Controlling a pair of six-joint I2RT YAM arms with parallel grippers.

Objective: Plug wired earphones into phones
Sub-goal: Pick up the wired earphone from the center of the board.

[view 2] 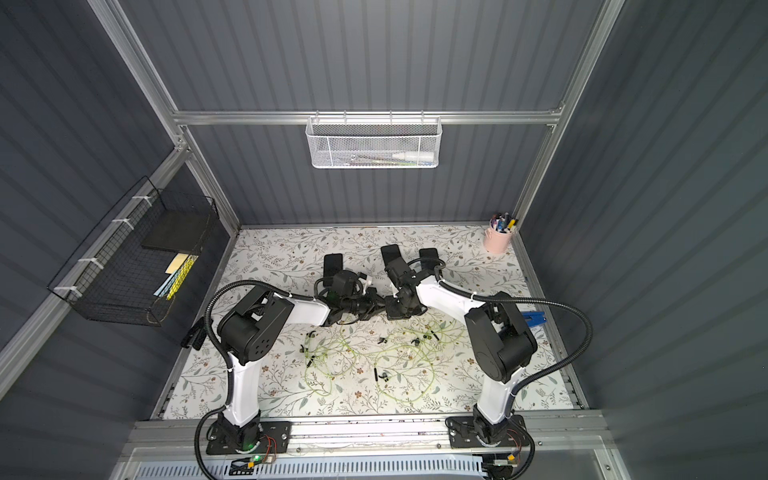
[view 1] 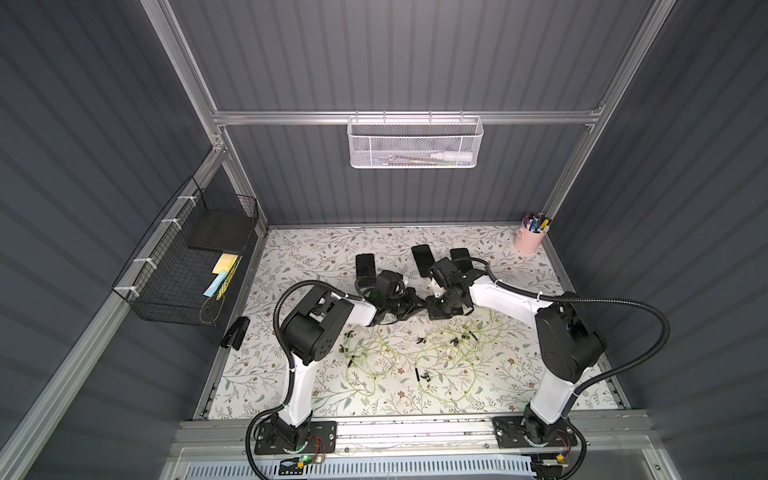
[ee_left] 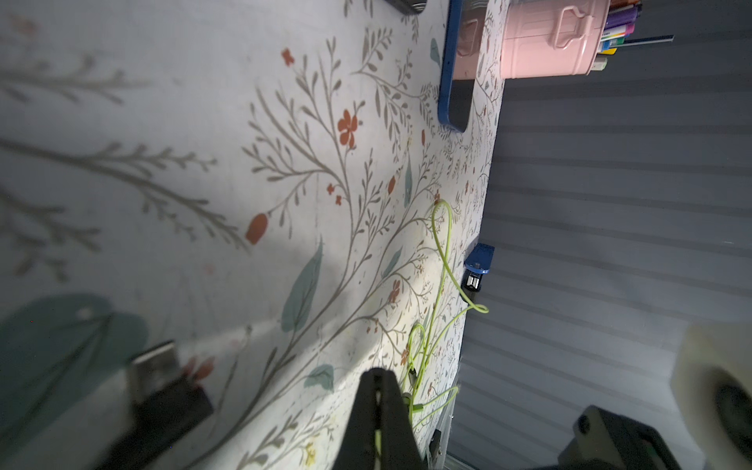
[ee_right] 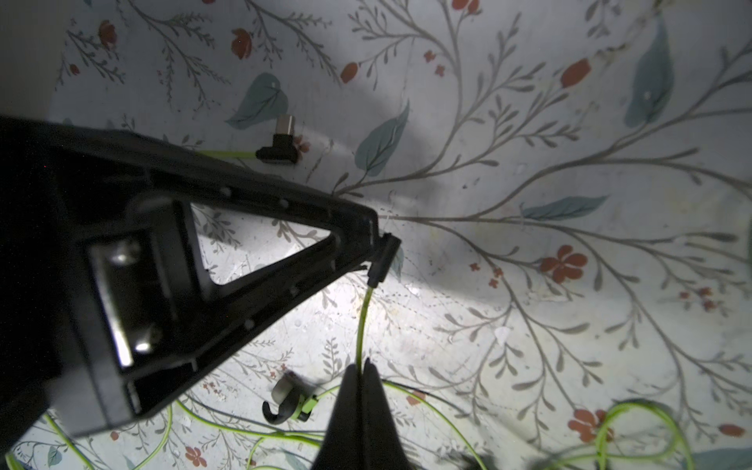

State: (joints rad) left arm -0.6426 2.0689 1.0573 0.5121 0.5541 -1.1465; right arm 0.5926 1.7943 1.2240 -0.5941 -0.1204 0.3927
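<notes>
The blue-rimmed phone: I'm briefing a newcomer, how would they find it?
Find the pink pen cup in the far right corner of the table. Of three black phones nearby, this phone lies nearest the cup and has a blue rim.

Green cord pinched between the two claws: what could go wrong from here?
1. The left gripper and right gripper are both shut on one thin yellow-green earphone cord, close together; moving apart might strain it at its small black plug.
2. The remaining cords lie in tangled loops, so lifting may drag a black earbud along.
</notes>
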